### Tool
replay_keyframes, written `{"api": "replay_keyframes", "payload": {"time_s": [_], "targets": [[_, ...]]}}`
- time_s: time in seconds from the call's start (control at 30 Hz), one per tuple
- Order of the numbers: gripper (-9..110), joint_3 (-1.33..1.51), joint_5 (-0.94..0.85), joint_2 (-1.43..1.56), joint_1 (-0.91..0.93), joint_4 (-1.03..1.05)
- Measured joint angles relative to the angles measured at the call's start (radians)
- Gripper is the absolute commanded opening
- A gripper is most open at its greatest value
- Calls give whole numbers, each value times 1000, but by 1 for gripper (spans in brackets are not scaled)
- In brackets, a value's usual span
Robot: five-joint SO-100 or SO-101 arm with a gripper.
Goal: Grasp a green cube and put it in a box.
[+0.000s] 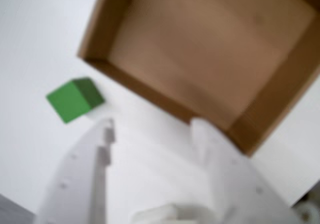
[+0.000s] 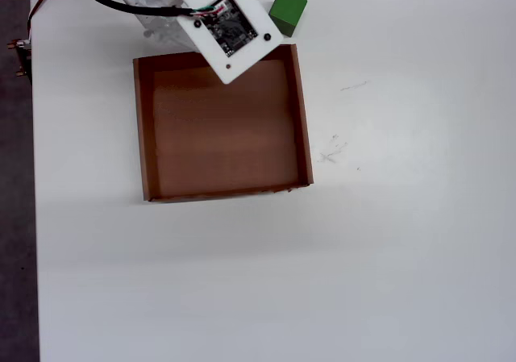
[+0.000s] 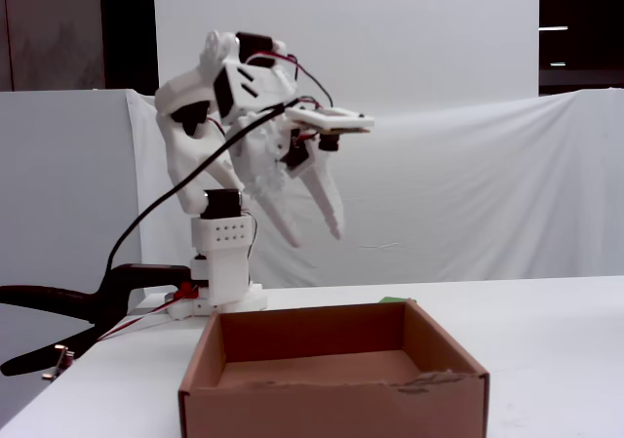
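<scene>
Nothing is done yet — my gripper hangs high with its jaws partly open and empty, the green cube sits on the table just outside the empty box, so grasp and drop both remain.

We see a plain white table carrying a shallow brown cardboard box. A small bright-green cube sits just outside its top right corner in the overhead view.

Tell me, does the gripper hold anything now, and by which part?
Nothing is held. The gripper hangs open above the table, and the green cube sits outside the box.
</scene>
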Motion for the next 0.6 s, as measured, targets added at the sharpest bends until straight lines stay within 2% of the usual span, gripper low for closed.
{"api": "replay_keyframes", "payload": {"time_s": [0.17,0.6], "targets": [[21,-31,-3,-71,-51,-129],[21,-31,-91,-184,-264,-57]]}}
